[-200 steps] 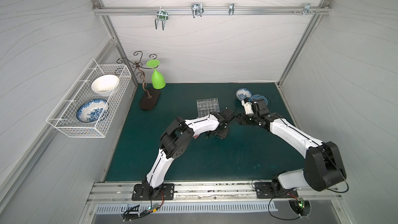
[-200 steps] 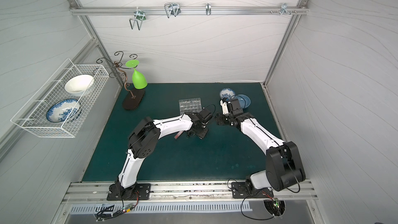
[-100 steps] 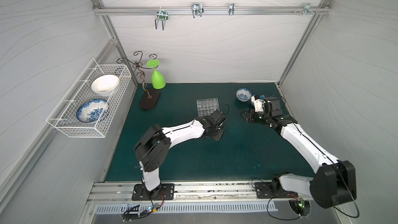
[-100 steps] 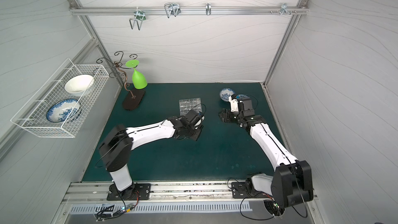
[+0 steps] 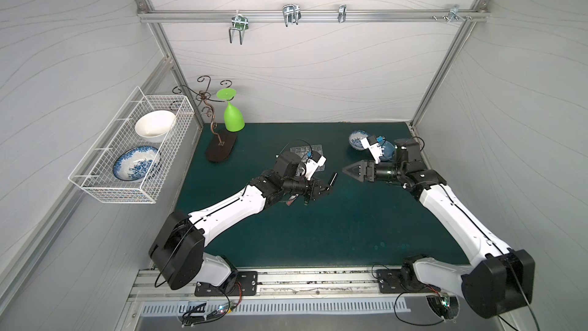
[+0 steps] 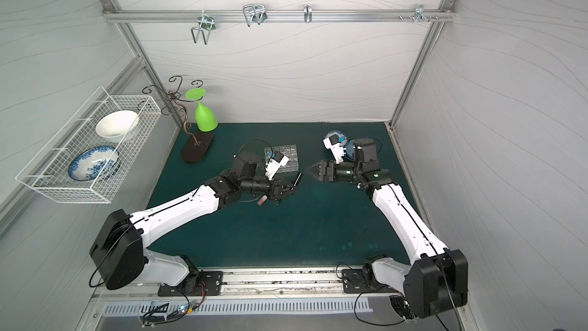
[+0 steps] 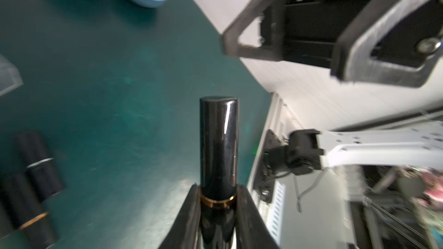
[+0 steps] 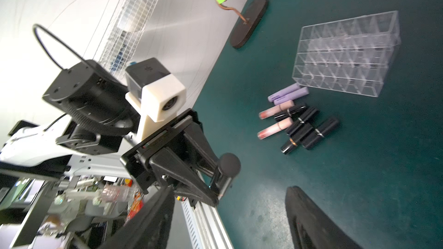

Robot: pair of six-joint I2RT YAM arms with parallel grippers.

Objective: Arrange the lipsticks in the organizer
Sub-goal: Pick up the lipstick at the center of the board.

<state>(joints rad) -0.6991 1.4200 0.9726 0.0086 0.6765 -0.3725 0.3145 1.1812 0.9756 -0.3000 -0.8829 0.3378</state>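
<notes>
My left gripper (image 5: 327,187) is shut on a glossy black lipstick (image 5: 333,178) with a gold band (image 7: 218,201), held above the mat's middle. The tube's free end points at my right gripper (image 5: 346,170), which is open and empty a short gap away. In the right wrist view that lipstick's round end (image 8: 230,165) faces the camera. The clear organizer (image 8: 347,53) stands behind, its cells empty. Beside it on the mat lie two lilac lipsticks (image 8: 287,93), two pink ones (image 8: 275,110) and several black ones (image 8: 309,130). In both top views the left arm hides most of them.
A blue-and-white bowl (image 5: 356,140) and a blue bowl (image 5: 386,151) sit at the back right by the right wrist. A green glass (image 5: 234,117) hangs on a stand (image 5: 221,151) at the back left. A wire basket (image 5: 133,148) with bowls hangs on the left wall.
My left gripper has shut on a black lipstick and lifted it toward the right gripper. The right gripper has opened wider and turned toward the left gripper.
</notes>
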